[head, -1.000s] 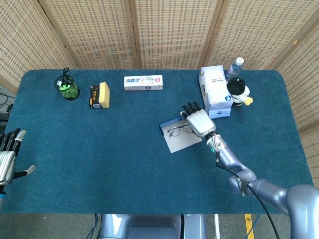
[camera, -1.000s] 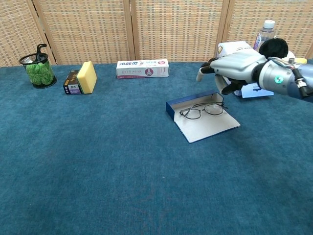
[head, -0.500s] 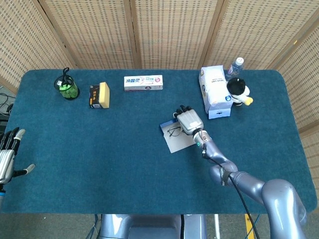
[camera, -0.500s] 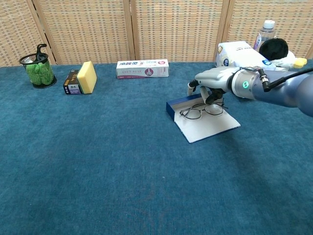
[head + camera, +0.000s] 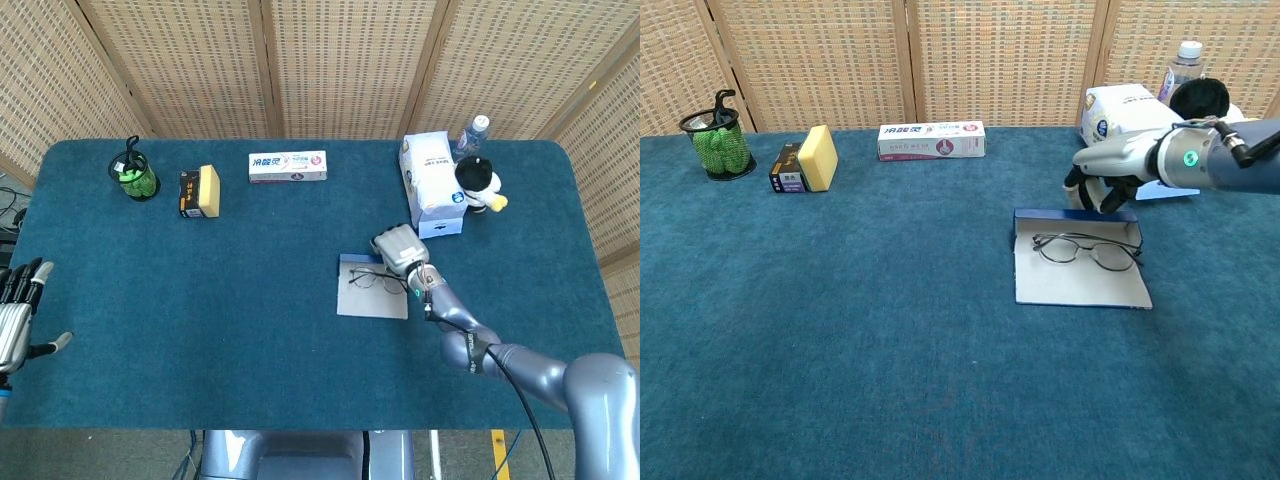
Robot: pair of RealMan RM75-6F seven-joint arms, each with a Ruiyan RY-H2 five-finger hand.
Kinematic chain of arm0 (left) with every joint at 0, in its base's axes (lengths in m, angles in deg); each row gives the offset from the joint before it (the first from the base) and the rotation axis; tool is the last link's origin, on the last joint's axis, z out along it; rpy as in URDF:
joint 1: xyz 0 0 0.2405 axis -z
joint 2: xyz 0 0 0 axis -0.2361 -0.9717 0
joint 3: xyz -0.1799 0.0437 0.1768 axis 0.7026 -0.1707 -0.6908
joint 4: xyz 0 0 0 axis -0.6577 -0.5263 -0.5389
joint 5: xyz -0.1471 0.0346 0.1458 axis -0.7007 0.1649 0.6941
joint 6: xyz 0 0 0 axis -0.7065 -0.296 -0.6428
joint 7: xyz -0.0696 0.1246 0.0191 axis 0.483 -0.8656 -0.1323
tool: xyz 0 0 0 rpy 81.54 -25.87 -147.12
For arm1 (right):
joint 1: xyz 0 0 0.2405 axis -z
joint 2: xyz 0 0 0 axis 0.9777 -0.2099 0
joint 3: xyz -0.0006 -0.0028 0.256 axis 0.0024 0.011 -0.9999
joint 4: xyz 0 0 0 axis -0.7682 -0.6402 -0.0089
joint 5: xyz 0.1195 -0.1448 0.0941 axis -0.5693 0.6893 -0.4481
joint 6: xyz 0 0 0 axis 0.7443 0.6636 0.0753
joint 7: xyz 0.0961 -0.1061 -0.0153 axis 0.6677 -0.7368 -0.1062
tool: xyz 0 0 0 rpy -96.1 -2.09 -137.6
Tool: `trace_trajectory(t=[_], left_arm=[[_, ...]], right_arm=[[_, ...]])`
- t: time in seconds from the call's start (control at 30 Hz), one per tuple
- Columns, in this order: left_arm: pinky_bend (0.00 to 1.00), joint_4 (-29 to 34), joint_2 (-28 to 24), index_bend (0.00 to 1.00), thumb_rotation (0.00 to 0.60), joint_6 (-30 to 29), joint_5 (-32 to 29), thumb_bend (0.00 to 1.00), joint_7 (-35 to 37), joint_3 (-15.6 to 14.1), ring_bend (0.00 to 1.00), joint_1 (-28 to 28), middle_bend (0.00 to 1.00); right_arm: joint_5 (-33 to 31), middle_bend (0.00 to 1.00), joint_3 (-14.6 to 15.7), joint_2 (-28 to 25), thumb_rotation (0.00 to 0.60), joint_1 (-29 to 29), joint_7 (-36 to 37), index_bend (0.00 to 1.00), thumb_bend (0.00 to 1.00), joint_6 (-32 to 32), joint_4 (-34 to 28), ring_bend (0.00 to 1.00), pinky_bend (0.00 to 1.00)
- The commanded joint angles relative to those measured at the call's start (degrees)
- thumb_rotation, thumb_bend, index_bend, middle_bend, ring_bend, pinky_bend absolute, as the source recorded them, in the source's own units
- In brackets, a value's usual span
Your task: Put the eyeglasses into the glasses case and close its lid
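We note the eyeglasses [image 5: 1086,249] lie inside the open glasses case [image 5: 1078,282], lid flat on the counter [image 5: 890,330]. Right robot hand [image 5: 1102,180] curls, empty, at the case's rear wall. Risk: flipping the lid could shove the case and spill the glasses.

Open blue glasses case [image 5: 1076,284], eyeglasses [image 5: 1087,250] lying inside, folded

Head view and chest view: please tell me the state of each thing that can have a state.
glasses case: open, lid flat on the table.
eyeglasses: folded, lying in the open case.
right robot hand: fingers curled, at the case's far edge, holding nothing.
left robot hand: open, fingers apart, at the table's edge.
bottle: upright, capped.
toothpaste box: lying flat, closed.
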Motion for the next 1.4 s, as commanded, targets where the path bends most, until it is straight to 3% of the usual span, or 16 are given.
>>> trace_trajectory(t=[0.03,0.17,0.77,0.97,1.0,1.07,1.13,1.2,1.3,1.4], left_arm=[[0.0,0.1,0.1,0.0,0.6,-0.2,0.5,0.0,-0.3,-0.3,0.0,-0.1,0.0],[0.0,0.4,0.4,0.0,0.6,-0.3,1.1,0.0,-1.0,-0.6,0.0,0.0,0.0],[0.0,0.4,0.3,0.0,0.6,-0.1,1.0,0.0,-0.8,-0.5,0.0,0.2,0.0],[0.0,0.4,0.3,0.0,0.6,0.1,0.8,0.0,-0.8,-0.5,0.0,0.2,0.0],[0.0,0.4,0.3,0.0,0.6,0.1,0.8,0.0,-0.9,-0.5,0.0,0.2,0.0],[0.0,0.4,0.4,0.0,0.6,0.2,0.8,0.0,-0.9,-0.5,0.0,0.3,0.0],[0.0,0.3,0.4,0.0,0.6,0.2,0.9,0.0,-1.1,-0.6,0.0,0.3,0.0],[0.0,0.3,0.5,0.0,0.6,0.3,0.9,0.0,-1.2,-0.7,0.0,0.4,0.0],[0.0,0.4,0.6,0.0,0.6,0.3,1.3,0.0,-1.5,-0.8,0.0,0.4,0.0],[0.0,0.3,0.6,0.0,0.6,0.1,1.3,0.0,-1.5,-0.8,0.0,0.3,0.0]], right_arm=[[-1.5,0.34,2.7,-5.4,0.6,0.6,-2.8,0.4,1.0,-3.3,-7.9,0.27,0.26],[2.7,0.31,2.4,-5.7,0.6,2.2,0.1,0.4,1.0,-7.5,-10.6,0.24,0.26],[3.9,0.33,4.5,-6.5,0.6,1.6,3.9,0.4,1.0,-5.2,-13.1,0.24,0.26],[12.2,0.28,3.7,-6.3,0.6,4.4,6.8,0.39,1.0,-13.9,-13.9,0.18,0.26],[14.8,0.23,4.0,-6.9,0.6,5.2,7.7,0.37,0.95,-15.4,-14.4,0.15,0.26],[19.2,0.14,4.9,-7.9,0.6,6.5,9.2,0.3,0.71,-17.8,-15.0,0.09,0.26],[23.6,0.05,6.0,-8.7,0.6,8.1,10.5,0.21,0.35,-20.9,-15.2,0.03,0.26],[27.4,0.01,7.3,-9.4,0.6,9.7,11.4,0.14,0.17,-23.6,-15.1,0.0,0.25],[30.3,0.0,9.3,-10.0,0.6,11.8,12.4,0.05,0.03,-25.6,-14.5,0.0,0.23],[31.6,0.0,10.1,-10.0,0.6,12.7,13.2,0.0,0.0,-25.8,-13.8,0.0,0.21]])
